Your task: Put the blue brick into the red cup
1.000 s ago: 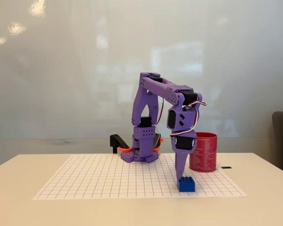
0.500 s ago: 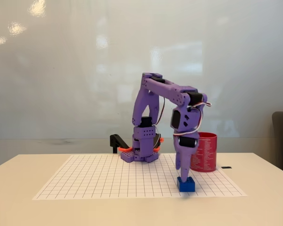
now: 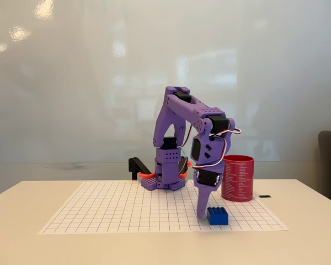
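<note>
Blue brick (image 3: 218, 216) ungrasped near red cup (image 3: 238, 178); purple pincer (image 3: 201, 214) just beside brick, aperture indeterminable; pickup and drop outstanding.

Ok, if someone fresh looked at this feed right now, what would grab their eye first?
Probably the purple arm at the centre of the fixed view, folded over with its gripper pointing down at the white grid sheet. Right beside the fingertips, on their right, sits the blue brick on the sheet; whether they touch it is hard to tell. The red cup stands upright just behind and to the right.
</note>
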### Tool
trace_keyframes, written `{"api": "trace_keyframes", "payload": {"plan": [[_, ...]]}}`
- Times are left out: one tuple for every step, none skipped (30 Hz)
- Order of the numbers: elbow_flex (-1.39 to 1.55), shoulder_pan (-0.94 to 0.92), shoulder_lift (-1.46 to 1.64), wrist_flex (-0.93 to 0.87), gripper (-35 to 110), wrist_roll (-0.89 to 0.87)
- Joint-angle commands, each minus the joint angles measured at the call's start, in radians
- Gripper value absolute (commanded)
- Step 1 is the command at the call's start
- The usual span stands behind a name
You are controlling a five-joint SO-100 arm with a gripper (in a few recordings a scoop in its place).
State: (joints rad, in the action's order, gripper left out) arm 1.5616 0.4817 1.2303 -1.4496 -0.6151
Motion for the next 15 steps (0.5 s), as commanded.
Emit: {"api": "trace_keyframes", "payload": {"plan": [[-0.044, 0.005, 0.106, -0.002, 6, -0.008], [-0.043, 0.006, 0.107, 0.000, 10, -0.008], [-0.041, 0.006, 0.110, 0.002, 8, -0.008], [-0.041, 0.008, 0.110, 0.005, 1, -0.006], [-0.041, 0.011, 0.112, 0.005, 0, -0.006], [-0.040, 0.012, 0.112, 0.003, 0, -0.009], [-0.040, 0.012, 0.115, 0.005, 0, -0.020], [-0.035, 0.011, 0.121, 0.005, 0, -0.029], [-0.032, 0.011, 0.126, 0.008, 0, -0.028], [-0.032, 0.011, 0.132, 0.011, 0, -0.018], [-0.032, 0.011, 0.140, 0.015, 0, -0.003], [-0.032, 0.012, 0.147, 0.017, 6, 0.012], [-0.023, 0.018, 0.160, 0.015, 18, 0.025], [-0.015, 0.026, 0.172, 0.011, 24, 0.031], [0.003, 0.041, 0.186, 0.008, 32, 0.032]]}}
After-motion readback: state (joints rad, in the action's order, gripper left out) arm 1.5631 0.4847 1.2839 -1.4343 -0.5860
